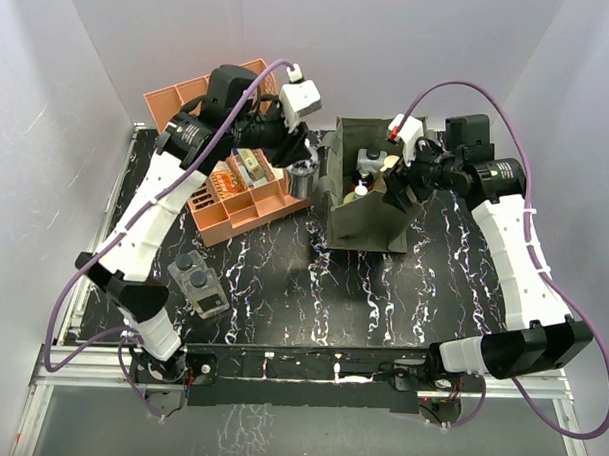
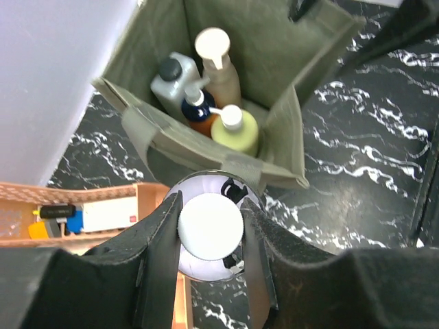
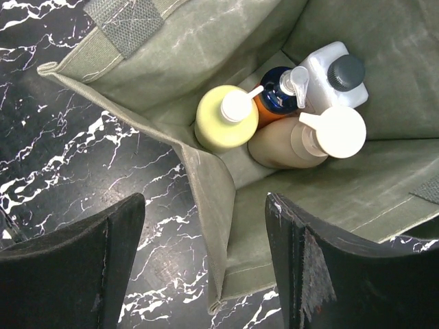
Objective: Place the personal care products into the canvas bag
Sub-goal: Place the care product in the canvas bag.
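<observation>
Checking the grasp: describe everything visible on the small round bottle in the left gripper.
The small clear round bottle has a white round cap and a see-through body with black print. It looks upright, seen cap-on, pinched between the dark fingers of the left gripper, beside the rim of the canvas bag, not yet inside.

- No word, brand or number is legible anywhere.
- Small clear round bottle (image 2: 209, 229), just in front of the canvas bag (image 2: 274, 48): black marks around its white cap, unreadable.
- White box (image 2: 110, 214) in the orange rack (image 2: 82, 192), left of the bag: red patch, print too small to read.
</observation>
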Tool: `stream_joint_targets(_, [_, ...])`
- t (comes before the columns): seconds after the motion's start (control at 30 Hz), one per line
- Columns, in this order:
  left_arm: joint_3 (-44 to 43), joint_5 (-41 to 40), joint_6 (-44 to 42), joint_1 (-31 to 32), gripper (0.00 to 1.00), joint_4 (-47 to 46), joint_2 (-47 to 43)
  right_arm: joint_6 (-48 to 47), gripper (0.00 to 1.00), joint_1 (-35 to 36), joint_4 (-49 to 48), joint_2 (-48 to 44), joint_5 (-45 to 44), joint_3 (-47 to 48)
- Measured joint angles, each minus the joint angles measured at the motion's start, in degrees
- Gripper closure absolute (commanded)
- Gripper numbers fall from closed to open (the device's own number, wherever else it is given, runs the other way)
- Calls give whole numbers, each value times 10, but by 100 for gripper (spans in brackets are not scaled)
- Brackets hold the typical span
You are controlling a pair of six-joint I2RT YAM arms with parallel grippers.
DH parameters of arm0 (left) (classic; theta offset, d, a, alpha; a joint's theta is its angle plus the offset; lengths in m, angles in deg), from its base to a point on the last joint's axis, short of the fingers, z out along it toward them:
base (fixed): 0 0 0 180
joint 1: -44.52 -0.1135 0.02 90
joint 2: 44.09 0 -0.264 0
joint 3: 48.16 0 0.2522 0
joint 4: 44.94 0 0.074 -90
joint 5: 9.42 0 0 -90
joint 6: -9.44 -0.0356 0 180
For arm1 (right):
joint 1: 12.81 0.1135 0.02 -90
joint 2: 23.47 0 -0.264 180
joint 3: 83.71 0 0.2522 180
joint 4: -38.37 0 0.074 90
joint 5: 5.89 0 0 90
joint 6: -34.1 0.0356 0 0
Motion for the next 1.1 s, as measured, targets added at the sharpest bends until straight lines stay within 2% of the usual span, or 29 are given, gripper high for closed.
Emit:
stream_joint_targets(0.27, [-144, 4, 49, 0, 100, -19, 79, -7, 43, 0, 1, 0, 3, -31])
stream_joint_targets(0.37, [-174, 11, 69, 0, 100, -37, 92, -8, 50, 0, 4, 0, 9, -41])
stream_joint_targets(0.57, [-191, 36, 101, 0, 100, -67, 96, 4, 76, 0, 4, 0, 16, -59])
stream_joint_targets(0.67, [-201, 49, 112, 5, 100, -80, 106, 17, 85, 0, 0, -2, 16, -67])
stream_joint_targets(0.87, [-217, 44, 114, 46, 100, -106, 152, 52, 92, 0, -17, -36, 15, -108])
stream_joint_targets(1.1, [-224, 44, 152, 85, 100, -139, 217, 65, 92, 0, -30, -77, 8, -144])
